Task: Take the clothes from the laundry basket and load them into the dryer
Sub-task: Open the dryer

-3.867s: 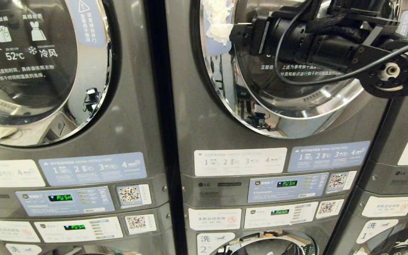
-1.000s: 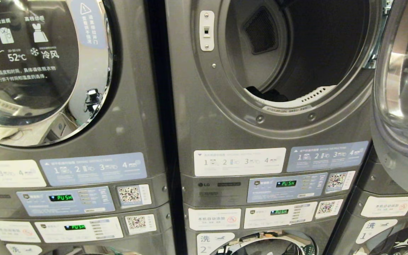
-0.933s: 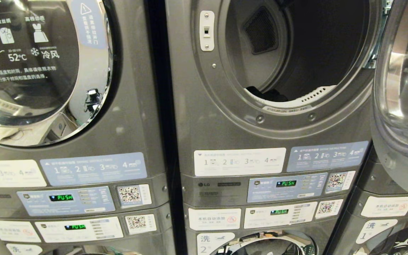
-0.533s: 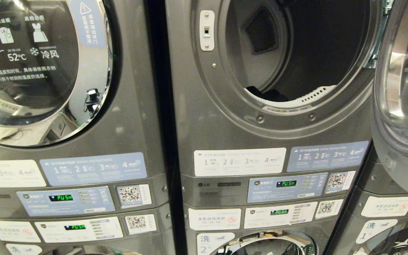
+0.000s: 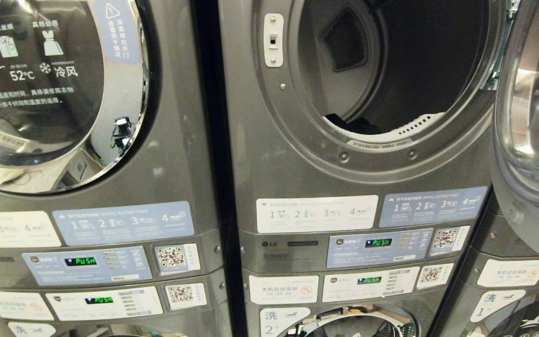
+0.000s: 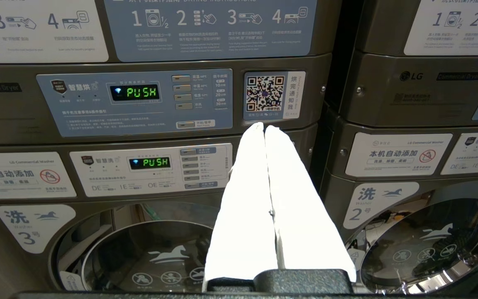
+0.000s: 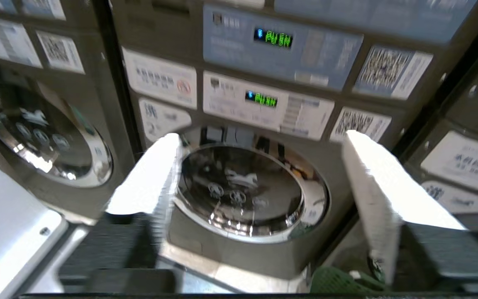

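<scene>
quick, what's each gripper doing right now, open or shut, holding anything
Left gripper: shut, holding nothing.
Right gripper: open, holding nothing.

one open dryer [image 5: 391, 70], two end effectors [image 6: 264, 126] [image 7: 259, 139]

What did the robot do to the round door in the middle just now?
A few seconds ago the right arm was up at the shut door of the middle dryer. Now the dryer door is swung open to the right, the arm has left the head view, and dark clothes show inside the drum. The left gripper is shut. The left-hand dryer and the panels are unchanged.
</scene>
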Tool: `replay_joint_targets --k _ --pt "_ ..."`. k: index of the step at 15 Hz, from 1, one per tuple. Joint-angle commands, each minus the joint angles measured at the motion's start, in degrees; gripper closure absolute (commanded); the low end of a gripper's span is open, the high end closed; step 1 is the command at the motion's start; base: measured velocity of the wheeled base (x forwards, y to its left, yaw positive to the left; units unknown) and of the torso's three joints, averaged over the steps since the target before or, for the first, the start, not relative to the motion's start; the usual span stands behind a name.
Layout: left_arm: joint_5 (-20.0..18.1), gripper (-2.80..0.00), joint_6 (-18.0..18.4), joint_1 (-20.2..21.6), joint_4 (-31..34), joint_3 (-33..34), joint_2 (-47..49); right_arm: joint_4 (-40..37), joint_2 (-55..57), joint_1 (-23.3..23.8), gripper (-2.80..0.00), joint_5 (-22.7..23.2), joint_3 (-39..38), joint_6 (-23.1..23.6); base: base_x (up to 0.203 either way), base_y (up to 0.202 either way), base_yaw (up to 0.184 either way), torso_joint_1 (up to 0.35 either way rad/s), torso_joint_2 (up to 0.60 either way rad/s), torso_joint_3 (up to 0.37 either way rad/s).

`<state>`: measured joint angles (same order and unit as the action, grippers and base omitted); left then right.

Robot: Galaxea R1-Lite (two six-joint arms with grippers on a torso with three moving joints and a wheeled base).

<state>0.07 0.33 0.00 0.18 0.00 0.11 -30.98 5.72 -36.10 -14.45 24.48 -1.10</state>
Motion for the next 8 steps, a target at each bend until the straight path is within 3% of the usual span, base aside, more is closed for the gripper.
replay_joint_targets --k 1,3,6,8 --pt "0.01 0.0 0.02 0.0 -0.01 0.0 -0.02 -0.14 -5.47 0.01 0.0 -0.23 -5.51 -0.12 0.0 0.0 0.0 0.0 0.0 0.0" --pt "0.01 0.0 0.02 0.0 -0.01 0.0 -0.02 -0.07 -6.59 -0.3 0.0 0.25 -7.68 -1.2 0.0 0.0 0.0 0.0 0.0 0.0" --pt "0.01 0.0 0.02 0.0 -0.01 0.0 -0.02 1.94 -3.36 -0.74 0.0 4.94 -9.48 -10.19 0.0 0.0 0.0 0.0 0.0 0.0" --pt "0.01 0.0 0.02 0.0 -0.01 0.0 -0.02 3.78 -7.13 -1.45 0.0 6.34 -11.79 -11.03 0.0 0.0 0.0 0.0 0.0 0.0"
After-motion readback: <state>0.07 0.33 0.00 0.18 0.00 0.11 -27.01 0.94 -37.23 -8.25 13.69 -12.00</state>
